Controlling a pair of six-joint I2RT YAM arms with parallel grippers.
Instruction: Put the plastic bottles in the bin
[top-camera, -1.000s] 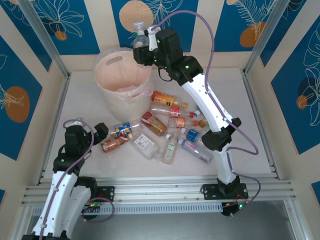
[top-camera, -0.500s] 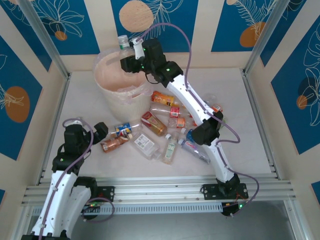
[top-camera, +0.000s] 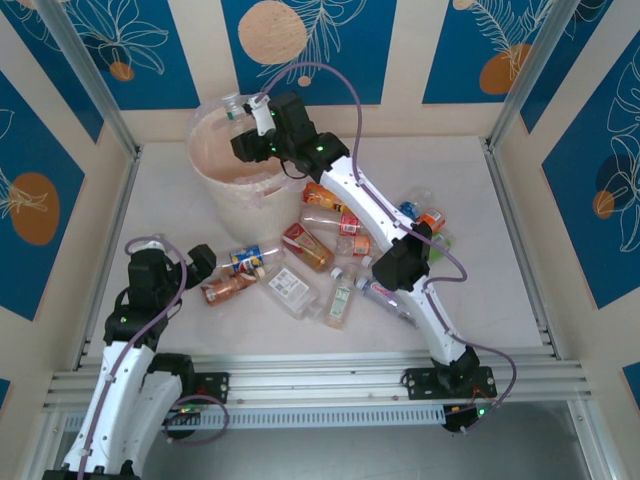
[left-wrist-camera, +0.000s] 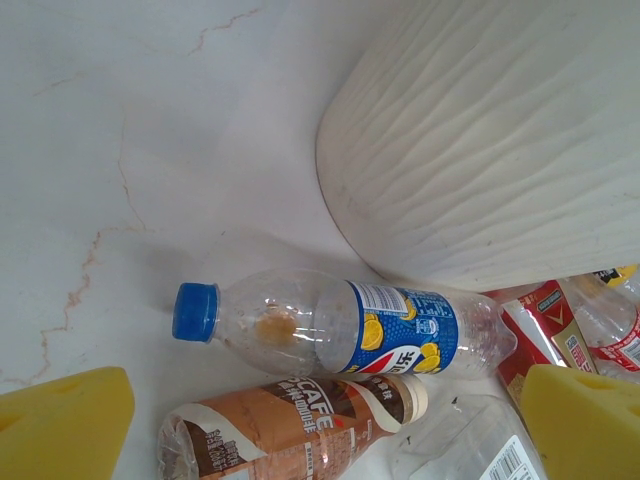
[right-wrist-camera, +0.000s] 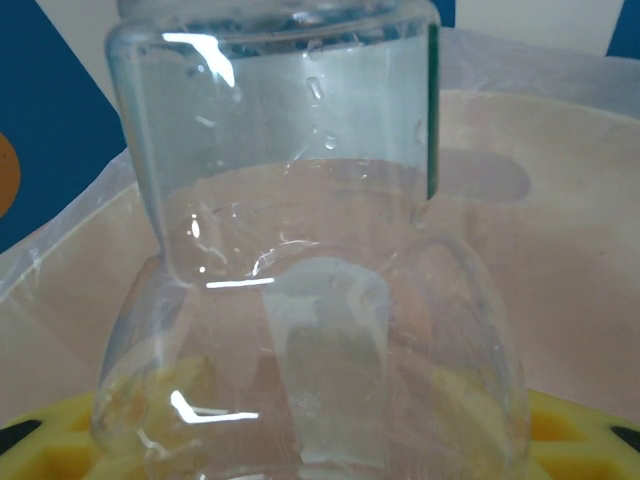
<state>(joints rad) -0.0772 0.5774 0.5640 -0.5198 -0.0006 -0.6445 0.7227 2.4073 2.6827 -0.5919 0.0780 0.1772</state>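
one white marbled table (top-camera: 500, 210) lies under everything. on it, straight below the right gripper (top-camera: 247, 112), stands the round cream-pink bin (top-camera: 235, 205), upright, with a clear liner bag (right-wrist-camera: 60, 250) folded over its rim. the right arm reaches far forward, and its gripper's yellow pads (right-wrist-camera: 575, 430) are clamped on a clear bottle (top-camera: 233, 102). the bottle points away from the wrist, clear end outermost, over the bin's open mouth near the far rim.

the left gripper (top-camera: 203, 260) hangs low over the table, well to the near side of the bin, its jaws spread wide.

about a dozen plastic bottles (top-camera: 308, 248) lie on their sides in a loose heap. the heap is to the right of the left gripper, nearer the arm bases than the right one, and beside the bin's foot. closest in front of the left gripper lies a brown-labelled bottle (left-wrist-camera: 290, 430). just past it is a blue-capped bottle (left-wrist-camera: 320, 330) with a blue and yellow label. the two lie side by side, and the blue-capped one lies close by the bin's wall.
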